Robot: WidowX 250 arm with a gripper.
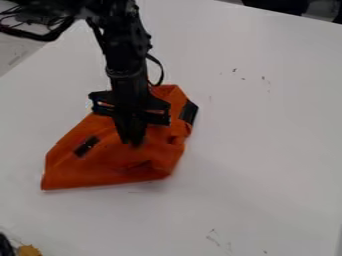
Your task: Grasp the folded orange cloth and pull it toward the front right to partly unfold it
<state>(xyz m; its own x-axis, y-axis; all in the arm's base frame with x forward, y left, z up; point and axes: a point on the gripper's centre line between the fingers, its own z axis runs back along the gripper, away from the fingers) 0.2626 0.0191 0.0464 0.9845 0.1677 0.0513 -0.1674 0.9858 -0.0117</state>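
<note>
One black robot arm (127, 55) hangs down from eleven o'clock over a white table (267, 150), its pincer (132, 140) at the middle of one crumpled orange cloth (113, 162). The cloth lies left of the view's center, toward eight and nine o'clock, with the pincer's lower end against its upper side. How far open the pincer stands cannot be told, nor whether it has hold of the fabric or merely rests on it.

Two black patches mark the cloth: one small strip (86, 146) at nine o'clock from its middle, and one larger patch (189, 112) on its edge at two o'clock. The fabric narrows toward one o'clock, runs out to a corner at eight o'clock, and bunches into folds on its right side, with a dark crease near the lower edge.

Several small dark marks (234, 70) dot the tabletop toward one o'clock, with others near five o'clock. A bundle of dark cables (50, 35) loops at ten to eleven o'clock beside the arm. At seven o'clock, in the corner, sit one yellowish item (29, 250) and one black item (5, 246), both cut off by the frame.
</note>
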